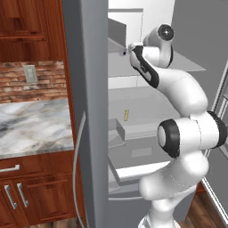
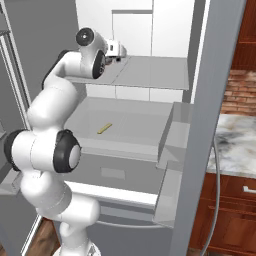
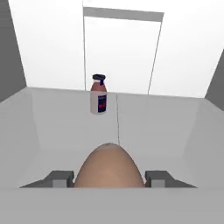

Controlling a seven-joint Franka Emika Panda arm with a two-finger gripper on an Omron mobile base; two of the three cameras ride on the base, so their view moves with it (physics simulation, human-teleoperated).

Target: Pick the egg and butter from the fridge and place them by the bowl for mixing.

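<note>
The egg [image 3: 110, 166], tan and rounded, sits between my two fingertips [image 3: 59, 178], low and close in the hand view. My gripper [image 3: 109, 178] is shut on it over the upper shelf of the open fridge [image 1: 89, 89]. The base views show the gripper [image 1: 124, 51] [image 2: 120, 54] reaching in at upper-shelf height. The butter [image 1: 126, 115] [image 2: 104, 128], a thin pale yellow stick, lies on the shelf below, well under the hand. The bowl is out of view.
A small dark-capped bottle [image 3: 99, 95] stands at the back of the upper shelf, ahead of the egg. The grey fridge door [image 2: 210, 125] stands open beside a marble counter [image 1: 31, 124] with wooden cabinets under it.
</note>
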